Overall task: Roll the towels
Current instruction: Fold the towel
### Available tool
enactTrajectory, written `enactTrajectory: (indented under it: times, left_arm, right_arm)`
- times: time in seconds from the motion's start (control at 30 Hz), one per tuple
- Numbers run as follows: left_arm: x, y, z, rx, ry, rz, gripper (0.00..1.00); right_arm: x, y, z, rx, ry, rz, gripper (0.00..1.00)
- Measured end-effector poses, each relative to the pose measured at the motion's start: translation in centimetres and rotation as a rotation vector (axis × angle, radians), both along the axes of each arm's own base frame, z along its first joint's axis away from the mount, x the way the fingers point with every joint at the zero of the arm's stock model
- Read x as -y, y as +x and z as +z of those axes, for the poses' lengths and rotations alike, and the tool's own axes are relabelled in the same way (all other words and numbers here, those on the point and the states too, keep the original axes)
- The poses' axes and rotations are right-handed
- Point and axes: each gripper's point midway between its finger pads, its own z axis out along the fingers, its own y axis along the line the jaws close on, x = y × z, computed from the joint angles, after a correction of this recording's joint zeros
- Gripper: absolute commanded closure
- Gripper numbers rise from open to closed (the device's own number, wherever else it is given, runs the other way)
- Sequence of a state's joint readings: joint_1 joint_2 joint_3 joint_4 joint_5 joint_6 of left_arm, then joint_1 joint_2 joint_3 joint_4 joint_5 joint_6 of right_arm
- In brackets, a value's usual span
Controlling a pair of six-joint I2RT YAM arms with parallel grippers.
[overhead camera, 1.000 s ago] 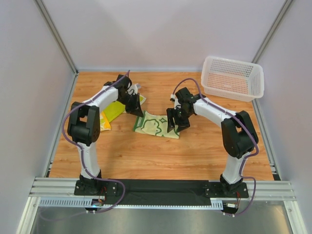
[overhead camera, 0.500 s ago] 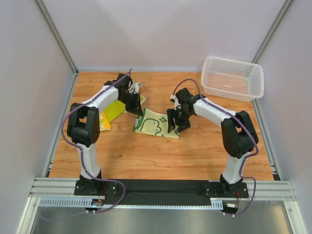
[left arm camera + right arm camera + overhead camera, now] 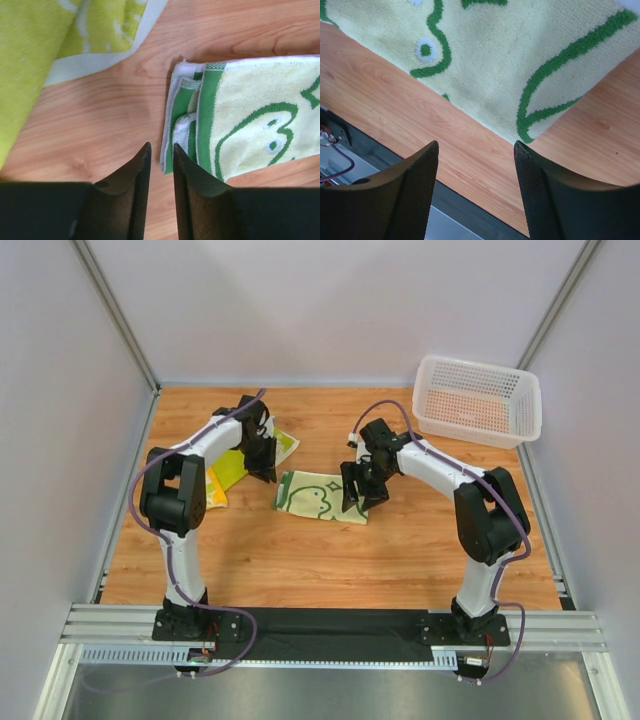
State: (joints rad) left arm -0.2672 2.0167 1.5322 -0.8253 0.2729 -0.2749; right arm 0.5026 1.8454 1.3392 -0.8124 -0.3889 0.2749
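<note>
Left gripper (image 3: 161, 146): the jaws are parted by a narrow slit and nothing is held; they are poised over bare table (image 3: 100, 115), just left of the folded towel (image 3: 250, 125) at centre right. Right gripper (image 3: 476, 142): the jaws are spread wide and empty. A second towel (image 3: 30, 50) is seen upper left.

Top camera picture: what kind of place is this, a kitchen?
Probably a robot lab test cell, not a kitchen: two robot arms are mounted on a metal rail at a wooden table, plain white walls box it in, and towels and a basket lie there.
</note>
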Motion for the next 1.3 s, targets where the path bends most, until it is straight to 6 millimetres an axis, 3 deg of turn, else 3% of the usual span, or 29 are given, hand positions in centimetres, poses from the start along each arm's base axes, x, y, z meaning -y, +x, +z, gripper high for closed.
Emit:
enactTrajectory:
  times: [0.1, 0.2, 0.33, 0.4, 0.5, 0.6, 0.8, 0.97, 1.3]
  left_arm:
    - [-0.4, 0.0, 1.4, 0.028, 0.040, 0.004, 0.79]
    - [0.8, -0.7, 3.8, 0.073, 0.024, -0.031, 0.86]
    - [5.2, -2.9, 6.5, 0.112, -0.059, -0.148, 0.94]
    - [7.6, -4.3, 6.7, 0.101, -0.103, -0.208, 0.96]
    - [9.4, -6.6, 5.4, 0.039, -0.151, -0.255, 0.97]
    - [9.0, -7.4, 3.2, -0.032, -0.140, -0.247, 1.00]
    - [7.0, -6.8, -0.4, -0.094, -0.049, -0.208, 1.00]
    - [5.2, -6.0, -2.8, -0.145, -0.011, -0.171, 1.00]
    - [3.0, -4.8, -2.9, -0.149, -0.009, -0.122, 1.00]
  right_arm:
    - [-0.8, -0.1, 0.6, -0.009, 0.047, 0.017, 0.44]
    - [-1.7, -0.5, 1.4, -0.024, 0.108, 0.044, 0.63]
    - [-2.9, -0.8, 2.2, -0.040, 0.188, 0.074, 0.79]
    - [-3.5, -0.8, 2.2, -0.052, 0.224, 0.085, 0.83]
    - [-4.1, -0.9, 1.0, -0.087, 0.256, 0.095, 0.83]
    - [-4.0, -1.5, -0.8, -0.140, 0.278, 0.078, 0.83]
    - [-2.2, -2.7, -4.6, -0.259, 0.293, -0.025, 0.82]
    - [-1.7, -2.6, -5.1, -0.279, 0.340, -0.069, 0.80]
    - [-1.9, -3.2, -5.2, -0.302, 0.433, -0.072, 0.79]
